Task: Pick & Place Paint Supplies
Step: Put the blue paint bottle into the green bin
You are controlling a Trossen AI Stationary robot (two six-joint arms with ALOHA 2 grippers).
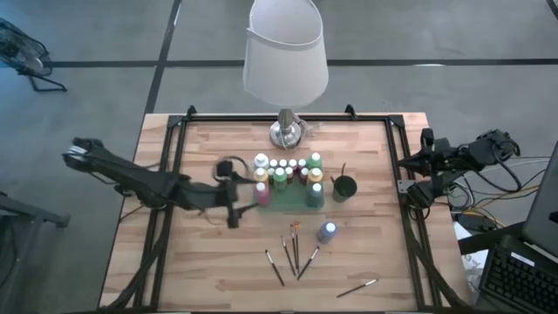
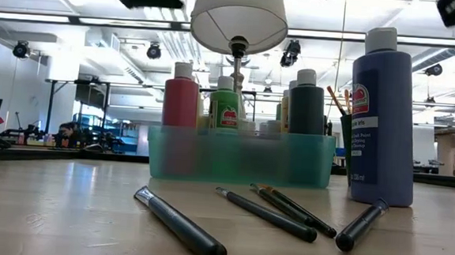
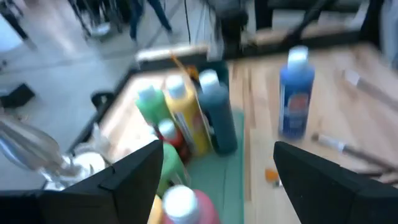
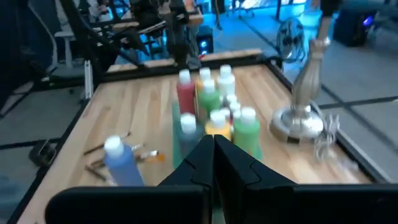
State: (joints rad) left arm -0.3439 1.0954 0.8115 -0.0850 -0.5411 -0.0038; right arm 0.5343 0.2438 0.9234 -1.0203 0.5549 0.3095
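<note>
No legible text anywhere; label print on blue bottle (image 2: 383, 113) and green bottle (image 2: 227, 105) too small to read.

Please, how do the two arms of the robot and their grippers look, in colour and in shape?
Both arms are dark, nearly black, made of slim jointed segments. The left gripper has two broad, flat, angular black fingers. The right gripper has the same wedge-shaped black fingers. Around the right arm, black cables run off the table's edge.

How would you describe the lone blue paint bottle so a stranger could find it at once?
Start at the lamp at the table's far edge, then come forward past the green tray of bottles. The blue bottle stands alone on bare wood beside the loose brushes, the only bottle outside the tray.
</note>
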